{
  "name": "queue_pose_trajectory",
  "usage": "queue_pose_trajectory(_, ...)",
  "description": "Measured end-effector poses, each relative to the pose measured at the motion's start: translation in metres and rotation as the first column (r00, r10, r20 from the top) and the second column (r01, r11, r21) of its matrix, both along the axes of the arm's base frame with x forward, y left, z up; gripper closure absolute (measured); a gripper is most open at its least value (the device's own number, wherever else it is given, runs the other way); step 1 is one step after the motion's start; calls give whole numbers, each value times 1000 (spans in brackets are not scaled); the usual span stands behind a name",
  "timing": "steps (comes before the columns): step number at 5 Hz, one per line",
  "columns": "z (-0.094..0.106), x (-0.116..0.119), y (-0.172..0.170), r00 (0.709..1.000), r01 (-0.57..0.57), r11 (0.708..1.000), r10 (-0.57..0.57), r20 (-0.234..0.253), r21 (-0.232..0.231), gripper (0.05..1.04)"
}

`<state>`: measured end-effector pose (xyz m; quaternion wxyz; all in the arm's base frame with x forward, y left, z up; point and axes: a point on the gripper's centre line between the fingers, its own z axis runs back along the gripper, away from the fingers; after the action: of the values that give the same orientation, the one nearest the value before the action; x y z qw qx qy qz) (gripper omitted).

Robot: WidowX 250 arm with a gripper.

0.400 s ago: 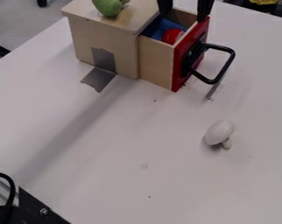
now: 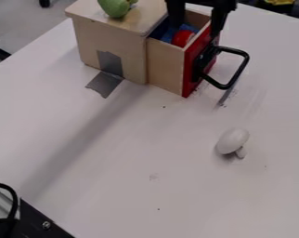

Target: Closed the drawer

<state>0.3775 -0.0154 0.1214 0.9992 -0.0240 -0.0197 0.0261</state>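
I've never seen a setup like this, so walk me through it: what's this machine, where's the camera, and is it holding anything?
The black gripper at the top is a robot arm's two-fingered hand. A fixed camera looks down at a slant on a white table. On it stands a wooden box with its drawer partly out; the red front carries a black handle. Inside the drawer are something red and something blue. A green object sits on the box, and a white mushroom-shaped object lies on the table. The fingers are apart at the drawer, seemingly holding nothing.
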Motion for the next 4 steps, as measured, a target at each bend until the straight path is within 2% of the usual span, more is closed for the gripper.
queue_pose_trajectory(1, -6, 6, -39, 999, 54, 999, -54, -3, 7, 85)
queue_pose_trajectory(2, -15, 16, -56, 997, 74, 997, -74, 7, 5, 85)
queue_pose_trajectory(3, -42, 23, -54, 999, 40, 997, -39, -19, 70, 85)
queue_pose_trajectory(4, -61, 28, -54, 998, 49, 993, -44, -46, 111, 85)
